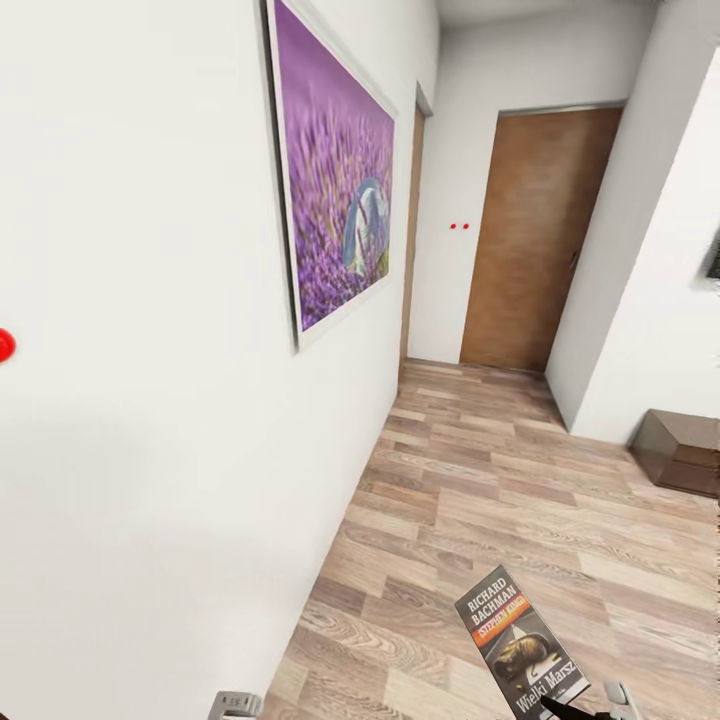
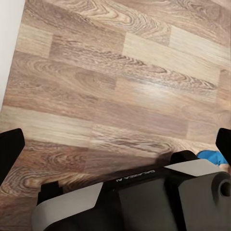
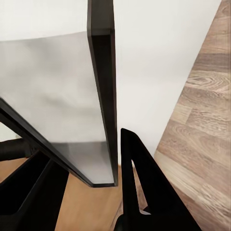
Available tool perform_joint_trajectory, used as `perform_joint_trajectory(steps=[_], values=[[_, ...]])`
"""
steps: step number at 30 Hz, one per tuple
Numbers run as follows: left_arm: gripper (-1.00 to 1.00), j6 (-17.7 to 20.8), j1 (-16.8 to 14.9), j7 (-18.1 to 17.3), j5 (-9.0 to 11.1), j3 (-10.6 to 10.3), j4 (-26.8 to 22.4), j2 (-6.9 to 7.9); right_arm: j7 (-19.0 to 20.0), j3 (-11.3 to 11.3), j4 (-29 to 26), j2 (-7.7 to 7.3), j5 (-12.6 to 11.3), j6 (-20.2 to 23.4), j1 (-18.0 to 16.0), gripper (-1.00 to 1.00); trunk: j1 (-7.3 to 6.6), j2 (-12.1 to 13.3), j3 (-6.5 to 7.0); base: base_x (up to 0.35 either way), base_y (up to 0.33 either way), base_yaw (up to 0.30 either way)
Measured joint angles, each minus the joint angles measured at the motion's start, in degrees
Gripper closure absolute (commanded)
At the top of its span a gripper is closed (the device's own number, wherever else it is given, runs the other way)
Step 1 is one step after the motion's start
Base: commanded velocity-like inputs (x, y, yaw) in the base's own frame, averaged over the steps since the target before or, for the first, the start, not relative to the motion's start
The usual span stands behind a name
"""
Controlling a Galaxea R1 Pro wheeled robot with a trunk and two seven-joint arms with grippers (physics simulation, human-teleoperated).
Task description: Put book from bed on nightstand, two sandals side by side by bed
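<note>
You have the book [image 1: 520, 643] clamped in your right gripper [image 1: 578, 711] at the bottom edge of the head view, held up over the wood-plank floor [image 1: 520, 480] with its cover facing the camera. Its long axis runs diagonally: the "RICHARD BACHMAN" end points up and toward the white wall [image 1: 140, 400] on your left, the "Wielki Marsz" end points down toward the gripper, where the lower corner is cut off by the frame. In the right wrist view you see the book [image 3: 103, 91] at an angle, a broad pale grey face with a dark edge, rising from between the black fingers [image 3: 144, 187], one on each side, pressed against it. Your left gripper's fingertips sit wide apart at the two edges of the left wrist view, nothing between them but floor [image 2: 115, 72]; a small patch of bright blue [image 2: 211, 157] peeks from behind the robot's body, too hidden to identify. The lavender picture [image 1: 335, 170] hangs on the left wall, a brown door [image 1: 530, 240] closes the far end, and a low dark brown cabinet [image 1: 685, 450] is cut off at right.
</note>
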Motion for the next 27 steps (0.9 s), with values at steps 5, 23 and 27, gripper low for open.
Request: perform_joint_trajectory(steps=[5, 23, 27], values=[[-1.00, 0.00, 0.01, 0.00, 0.00, 0.01, -0.01, 0.00, 0.00, 0.03, 0.03, 0.00, 0.01, 0.04, 0.01, 1.00, 0.00, 0.00, 0.00, 0.036, 0.000, -0.088], [-1.00, 0.00, 0.01, 0.00, 0.00, 0.01, -0.01, 0.00, 0.10, 0.02, -0.01, 0.00, 0.01, 0.06, 0.01, 1.00, 0.00, 0.00, 0.00, 0.215, 0.000, -0.012], [-1.00, 0.00, 0.00, 0.00, 0.00, -0.05, 0.01, 0.00, 0.09, -0.06, -0.03, 0.00, 0.00, 0.06, 0.00, 1.00, 0.00, 0.00, 0.00, 0.005, 0.000, -0.201]])
